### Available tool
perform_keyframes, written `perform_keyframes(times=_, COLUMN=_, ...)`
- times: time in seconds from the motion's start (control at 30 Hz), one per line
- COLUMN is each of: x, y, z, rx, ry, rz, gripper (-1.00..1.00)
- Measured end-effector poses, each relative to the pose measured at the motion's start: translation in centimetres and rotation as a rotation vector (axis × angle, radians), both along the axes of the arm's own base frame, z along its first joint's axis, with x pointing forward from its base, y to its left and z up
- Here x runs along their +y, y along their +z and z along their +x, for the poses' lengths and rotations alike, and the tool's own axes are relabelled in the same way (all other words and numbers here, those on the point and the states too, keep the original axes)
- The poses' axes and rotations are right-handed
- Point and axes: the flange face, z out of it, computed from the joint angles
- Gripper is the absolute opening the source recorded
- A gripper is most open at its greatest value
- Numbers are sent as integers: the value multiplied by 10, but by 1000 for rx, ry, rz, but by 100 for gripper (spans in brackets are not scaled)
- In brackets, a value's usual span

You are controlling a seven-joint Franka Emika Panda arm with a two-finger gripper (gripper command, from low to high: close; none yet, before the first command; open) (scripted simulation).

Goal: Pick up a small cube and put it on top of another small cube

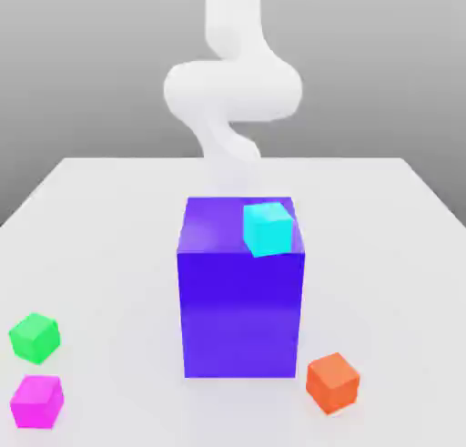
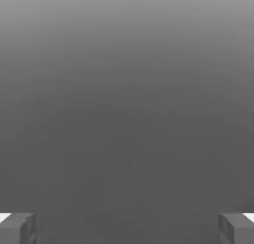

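Look at the hand view first. You see the two fingers (image 2: 17,228) of the gripper (image 2: 127,228), one at each side of the picture. They are wide apart. Nothing sits between them, and they touch nothing. Past them you see plain grey.

In the exterior view, the white arm (image 1: 232,90) stands at the far side of the desk (image 1: 109,227). It curls up high, well above the blocks.

Now count the blocks with me. There is one big blue block (image 1: 239,295). It stands upright in the middle of the desk. It is much taller than the others.

There are four small cubes, each a different color.

One is the cyan cube (image 1: 268,228). It rests on top of the big blue block, near the top's right edge as the exterior view shows it. It is turned a little, so its sides do not line up with the big block.

One is the orange cube (image 1: 332,382). It sits on the desk just beside the big block's near right corner.

One is the green cube (image 1: 35,337). It sits on the desk at the near left, well apart from the big block.

One is the pink cube (image 1: 37,401). It sits just beside the green cube, nearer to the front edge.

No small cube rests on another small cube.
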Motion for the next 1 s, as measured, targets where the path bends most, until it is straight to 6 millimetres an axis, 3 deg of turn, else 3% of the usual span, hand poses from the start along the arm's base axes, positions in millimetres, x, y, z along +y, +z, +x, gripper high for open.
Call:
perform_keyframes(times=0.23, x=-59, y=-105, z=75, rx=163, ry=-348, rz=105, gripper=0)
perform_keyframes(times=0.47, x=-132, y=-224, z=109, rx=299, ry=-684, rz=230, gripper=0)
perform_keyframes(times=0.67, x=-200, y=-331, z=103, rx=400, ry=-989, rz=361, gripper=0)
perform_keyframes(times=1.0, x=-248, y=-499, z=65, rx=540, ry=-1382, rz=584, gripper=0)
